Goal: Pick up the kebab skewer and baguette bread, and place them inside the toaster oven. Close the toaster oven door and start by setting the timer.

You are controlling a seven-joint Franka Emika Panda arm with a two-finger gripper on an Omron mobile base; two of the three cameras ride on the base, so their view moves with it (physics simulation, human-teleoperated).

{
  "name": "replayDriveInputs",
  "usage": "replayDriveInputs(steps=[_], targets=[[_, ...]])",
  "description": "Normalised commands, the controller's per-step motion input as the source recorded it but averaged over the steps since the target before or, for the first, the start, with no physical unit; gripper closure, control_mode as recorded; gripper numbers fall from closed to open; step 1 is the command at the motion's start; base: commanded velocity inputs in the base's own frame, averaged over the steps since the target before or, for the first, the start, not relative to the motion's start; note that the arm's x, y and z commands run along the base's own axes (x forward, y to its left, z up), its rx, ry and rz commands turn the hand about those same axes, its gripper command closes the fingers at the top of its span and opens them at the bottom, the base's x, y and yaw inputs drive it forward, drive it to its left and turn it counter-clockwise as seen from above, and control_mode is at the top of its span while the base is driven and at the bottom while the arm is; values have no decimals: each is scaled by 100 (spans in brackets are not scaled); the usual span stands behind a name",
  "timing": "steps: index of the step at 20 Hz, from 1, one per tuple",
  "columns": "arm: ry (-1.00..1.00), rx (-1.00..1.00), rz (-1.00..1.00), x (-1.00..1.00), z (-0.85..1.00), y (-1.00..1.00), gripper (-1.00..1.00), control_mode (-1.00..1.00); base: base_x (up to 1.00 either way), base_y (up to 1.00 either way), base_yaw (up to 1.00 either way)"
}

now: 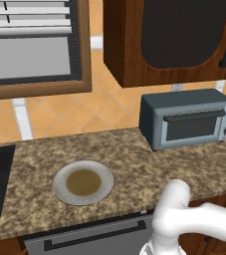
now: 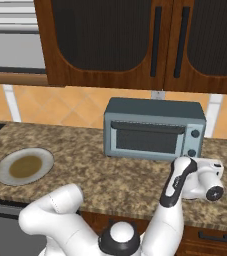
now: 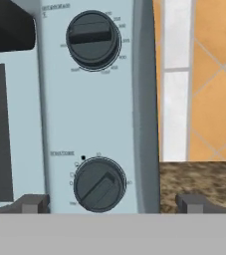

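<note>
Open jaws face the toaster oven's knob panel.
The lower knob sits between the spread fingertips, upper knob above; toaster oven door is shut.

Matt grey-blue metal toaster oven on speckled stone counter.

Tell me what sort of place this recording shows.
A rendered home kitchen, most likely: a granite counter carrying a toaster oven, dark wood wall cabinets overhead, and a plate nearby.
</note>
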Motion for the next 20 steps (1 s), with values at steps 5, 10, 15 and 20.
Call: replayDriveInputs(steps=[5,10,15,20], targets=[[0,0,0,7,0,0,-100,-100,0,0,0],[0,0,-1,9,0,1,-100,-100,0,0,0],[0,0,-2,12,0,4,-100,-100,0,0,0],[0,0,-1,2,0,2,-100,-100,0,0,0]])
